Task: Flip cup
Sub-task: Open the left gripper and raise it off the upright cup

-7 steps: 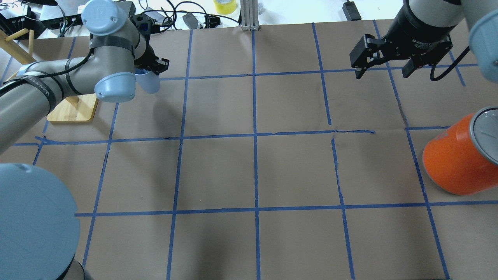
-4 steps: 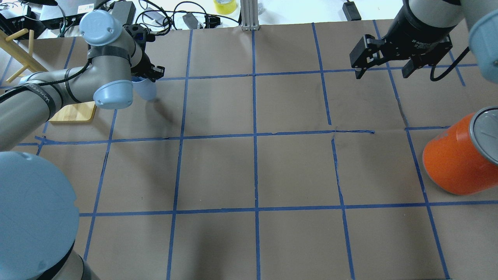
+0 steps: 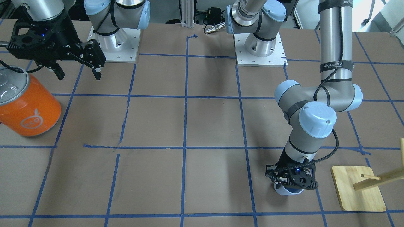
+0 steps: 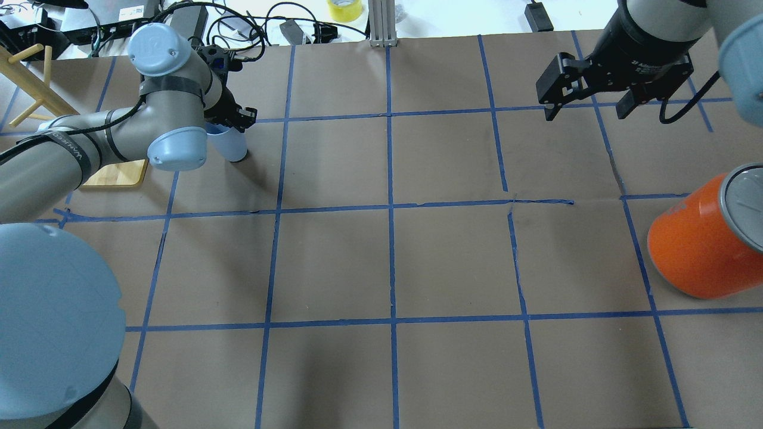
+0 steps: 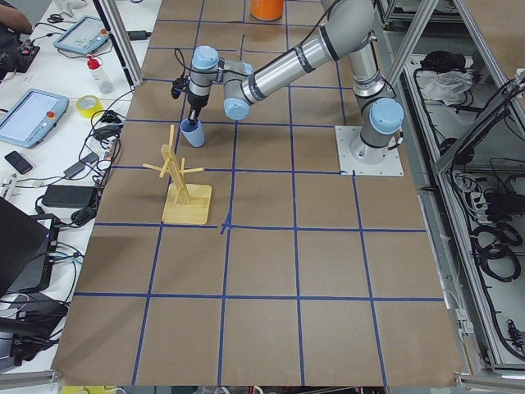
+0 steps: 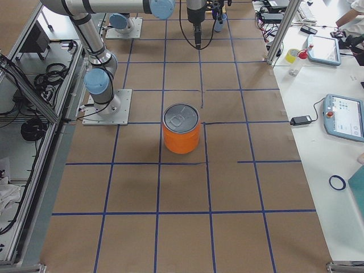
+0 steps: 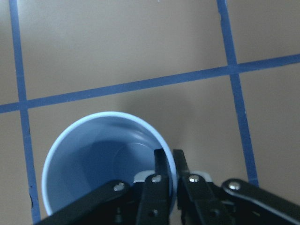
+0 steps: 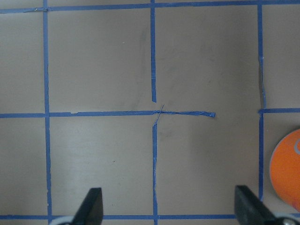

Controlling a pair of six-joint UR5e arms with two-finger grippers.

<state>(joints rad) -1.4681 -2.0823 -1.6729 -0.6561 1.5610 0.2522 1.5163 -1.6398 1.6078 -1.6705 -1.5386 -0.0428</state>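
Cup (image 7: 93, 159) mouth up, rim pinched by left hand (image 7: 169, 154), right hand (image 4: 585, 114) spread empty, arm strap (image 3: 335, 65) reading WANJEED

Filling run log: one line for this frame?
left gripper: shut on cup rim, cup mouth up | right gripper: open, empty | orange can: apart from both

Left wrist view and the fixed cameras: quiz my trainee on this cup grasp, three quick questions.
1. True or false: the small pale blue tapered plastic cup has its mouth facing up.
2. How do the left arm's jaws hold it? A) around the whole body B) pinching the rim wall, one inside and one outside C) not touching it
3. Fill in: the right arm's jaws are ____ and empty.
Key: 1 true; 2 B; 3 open.
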